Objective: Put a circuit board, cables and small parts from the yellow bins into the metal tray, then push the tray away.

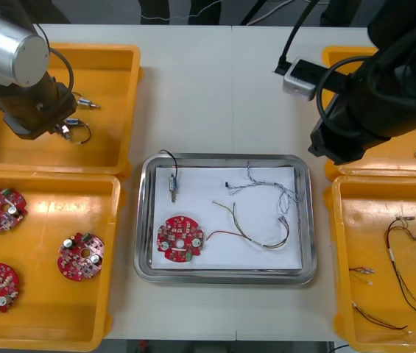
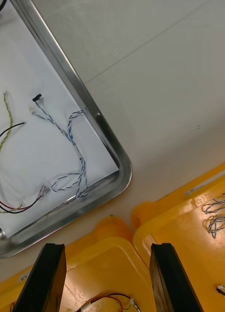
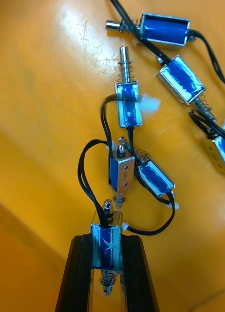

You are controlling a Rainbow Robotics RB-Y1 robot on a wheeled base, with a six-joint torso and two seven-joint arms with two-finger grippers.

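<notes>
Left pincer [image 3: 107, 240] is pinching a small metal part [image 3: 106, 246] by its blue body, in the far-left yellow bin [image 1: 108, 95]. It's looking light and rigid, though its black lead [image 3: 84, 170] is probably going to snag. Right pincer [image 2: 107, 249] is hovering spread by the metal tray [image 2: 100, 119].

Layout: shiny metal tray [image 1: 222, 158] centred on light table [image 1: 208, 88], two yellow plastic bins [image 1: 123, 213] each side.
In tray: round red circuit board [image 1: 180, 237] near left, small metal part [image 1: 173, 185] behind it, twisted blue and white cable [image 1: 275, 190] far right; three boards [image 1: 80, 257] in near left bin [image 1: 46, 178].
</notes>
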